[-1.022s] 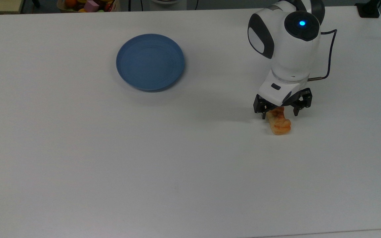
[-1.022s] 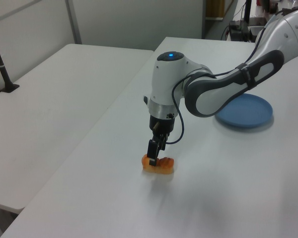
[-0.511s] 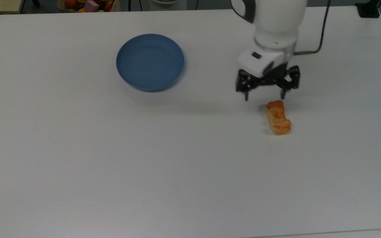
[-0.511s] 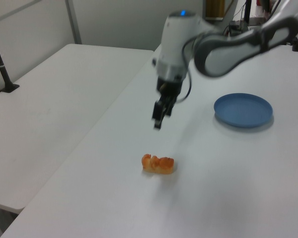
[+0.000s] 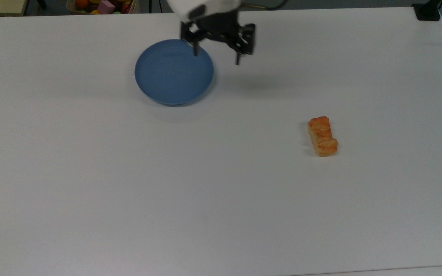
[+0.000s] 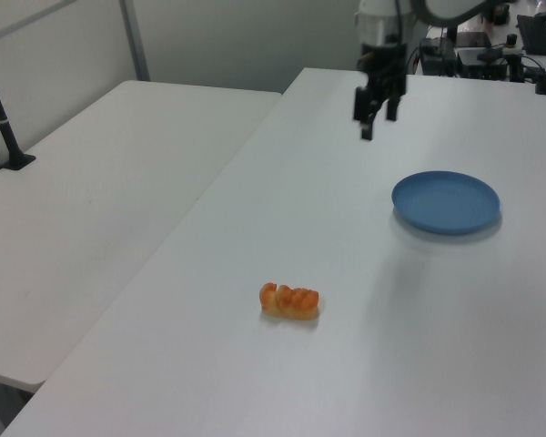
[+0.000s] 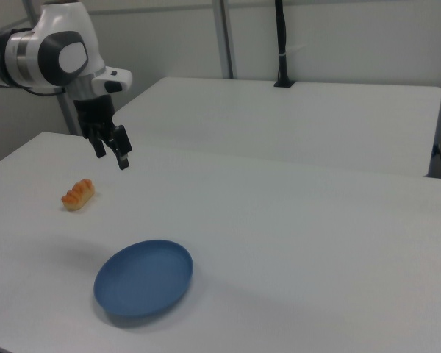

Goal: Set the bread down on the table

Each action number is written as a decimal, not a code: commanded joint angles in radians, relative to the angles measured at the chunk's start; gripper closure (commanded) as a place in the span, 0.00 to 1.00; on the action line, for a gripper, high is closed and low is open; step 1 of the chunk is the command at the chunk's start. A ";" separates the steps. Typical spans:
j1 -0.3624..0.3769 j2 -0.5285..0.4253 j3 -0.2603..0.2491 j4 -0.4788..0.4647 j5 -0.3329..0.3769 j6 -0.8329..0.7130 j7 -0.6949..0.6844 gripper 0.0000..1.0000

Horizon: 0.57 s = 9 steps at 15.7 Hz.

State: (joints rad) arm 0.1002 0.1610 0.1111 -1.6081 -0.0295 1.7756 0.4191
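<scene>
The bread (image 5: 322, 136), a small golden-orange loaf, lies flat on the white table (image 5: 221, 199) at the top view's right; it also shows as the bread (image 6: 289, 300) and the bread (image 7: 78, 194). Nothing touches it. My gripper (image 5: 216, 57) hangs high in the air near the top edge of the top view, over the right rim of the blue plate, far from the bread. It stands open with nothing between its fingers, as the gripper (image 6: 375, 123) and the gripper (image 7: 111, 158) also show.
A round blue plate (image 5: 174, 71) with nothing on it sits on the table at the top view's upper middle, also seen as the plate (image 6: 446, 201) and the plate (image 7: 143, 278). A second white table (image 6: 91, 200) stands alongside. A box of toys (image 5: 104, 6) sits beyond the far edge.
My gripper let go of the bread, rose and travelled toward the top view's upper left, ending above the plate's rim. The bread stayed where it was set down.
</scene>
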 commanded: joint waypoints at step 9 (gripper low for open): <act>-0.082 -0.126 -0.113 -0.130 -0.024 -0.077 -0.143 0.00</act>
State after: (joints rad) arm 0.0082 0.0653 0.0038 -1.7078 -0.0542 1.7035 0.2853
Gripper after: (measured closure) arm 0.000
